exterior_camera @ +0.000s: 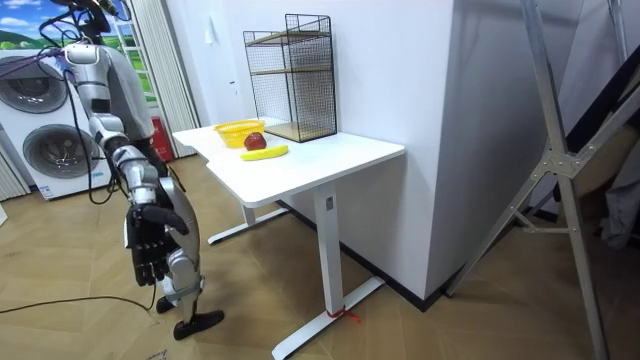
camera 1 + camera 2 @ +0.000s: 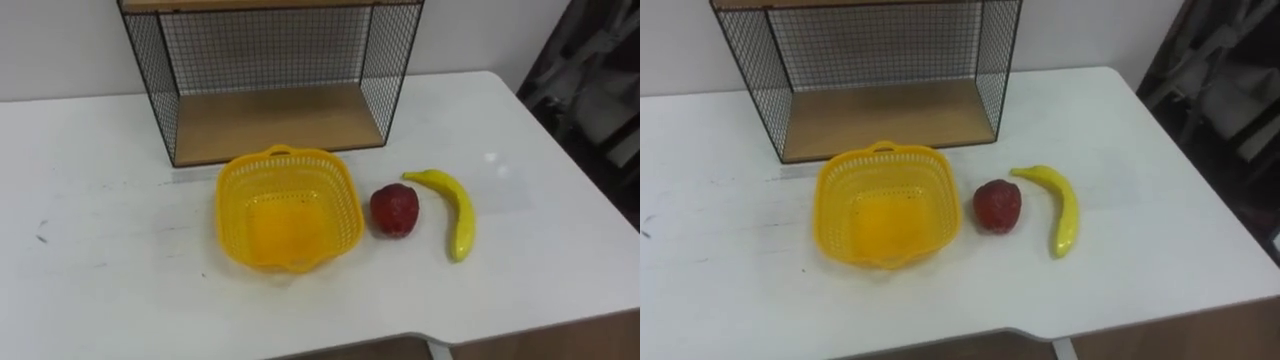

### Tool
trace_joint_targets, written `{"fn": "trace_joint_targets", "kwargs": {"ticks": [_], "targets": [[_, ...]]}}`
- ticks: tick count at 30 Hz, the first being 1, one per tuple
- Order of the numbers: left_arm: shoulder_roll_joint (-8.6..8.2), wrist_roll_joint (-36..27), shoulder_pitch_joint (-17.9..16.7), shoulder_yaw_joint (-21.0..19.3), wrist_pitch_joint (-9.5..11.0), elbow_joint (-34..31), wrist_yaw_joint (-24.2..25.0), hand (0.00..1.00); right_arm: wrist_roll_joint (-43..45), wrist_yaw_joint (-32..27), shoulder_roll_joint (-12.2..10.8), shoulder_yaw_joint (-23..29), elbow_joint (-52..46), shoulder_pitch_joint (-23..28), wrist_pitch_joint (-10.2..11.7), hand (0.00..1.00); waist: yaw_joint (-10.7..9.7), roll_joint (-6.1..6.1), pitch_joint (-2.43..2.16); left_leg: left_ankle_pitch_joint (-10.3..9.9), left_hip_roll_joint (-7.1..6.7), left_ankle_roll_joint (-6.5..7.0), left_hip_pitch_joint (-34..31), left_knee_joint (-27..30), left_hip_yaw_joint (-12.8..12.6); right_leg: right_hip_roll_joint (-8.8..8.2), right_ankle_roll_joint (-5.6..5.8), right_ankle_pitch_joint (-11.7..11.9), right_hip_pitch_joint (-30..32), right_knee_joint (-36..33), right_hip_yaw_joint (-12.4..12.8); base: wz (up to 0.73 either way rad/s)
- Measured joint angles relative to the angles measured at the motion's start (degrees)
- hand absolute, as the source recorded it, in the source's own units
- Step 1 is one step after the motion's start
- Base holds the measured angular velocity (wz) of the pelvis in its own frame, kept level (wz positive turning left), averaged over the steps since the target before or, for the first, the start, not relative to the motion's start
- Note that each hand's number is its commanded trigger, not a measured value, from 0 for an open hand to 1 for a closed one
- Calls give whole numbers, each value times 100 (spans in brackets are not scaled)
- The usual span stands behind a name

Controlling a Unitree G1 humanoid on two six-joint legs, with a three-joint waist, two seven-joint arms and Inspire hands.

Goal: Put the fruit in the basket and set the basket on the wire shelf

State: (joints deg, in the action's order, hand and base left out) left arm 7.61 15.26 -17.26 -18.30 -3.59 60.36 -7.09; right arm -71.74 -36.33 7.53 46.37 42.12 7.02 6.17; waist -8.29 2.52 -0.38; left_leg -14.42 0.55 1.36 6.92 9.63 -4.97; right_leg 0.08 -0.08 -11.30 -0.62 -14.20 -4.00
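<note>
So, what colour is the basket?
Yellow; the basket shows best in the left eye view.

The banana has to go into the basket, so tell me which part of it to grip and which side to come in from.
I would grip the banana at the middle of its curve, from above and from its right, with the right hand. It lies flat, the apple stands close on its left, and bare table lies to its right.

You worked under bright, even light on the white table (image 2: 100,230). The yellow basket (image 2: 235,215) and banana (image 2: 462,215) threw only faint, soft shadows.
</note>
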Motion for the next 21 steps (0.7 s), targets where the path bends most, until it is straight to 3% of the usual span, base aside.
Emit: {"fn": "trace_joint_targets", "kwargs": {"ticks": [5, 11, 17, 21], "targets": [[4, 50, -38, 4, 37, -130, 0, 0, 497, -780, 190, -8, -1197, -91, 240, 0, -40, 4, 19, 4, -3, 1, -42, 1, -53, 10, 0, -1, 75, -12, 59, -6], [92, 59, -7, 282, 165, -182, -5, 0, 2742, -1651, 214, -303, -2593, -116, 458, 0, 59, 66, 44, 4, -7, 1, -183, 11, -44, 7, 1, -4, 203, 5, 23, 0], [108, 14, -7, 487, 162, -172, -3, 0, 4414, -1645, 224, -992, -3670, -109, 441, 0, 175, -17, 11, 6, 0, 1, -310, 10, -64, 15, 3, 32, 321, 26, 45, -2], [102, 35, -3, 753, 166, -143, -4, 0, 4792, -1282, 258, -1480, -3958, -113, 396, 0, 334, 20, 30, 6, 4, 1, -261, -12, -67, 25, -2, 37, 283, 48, 61, -2]]}}
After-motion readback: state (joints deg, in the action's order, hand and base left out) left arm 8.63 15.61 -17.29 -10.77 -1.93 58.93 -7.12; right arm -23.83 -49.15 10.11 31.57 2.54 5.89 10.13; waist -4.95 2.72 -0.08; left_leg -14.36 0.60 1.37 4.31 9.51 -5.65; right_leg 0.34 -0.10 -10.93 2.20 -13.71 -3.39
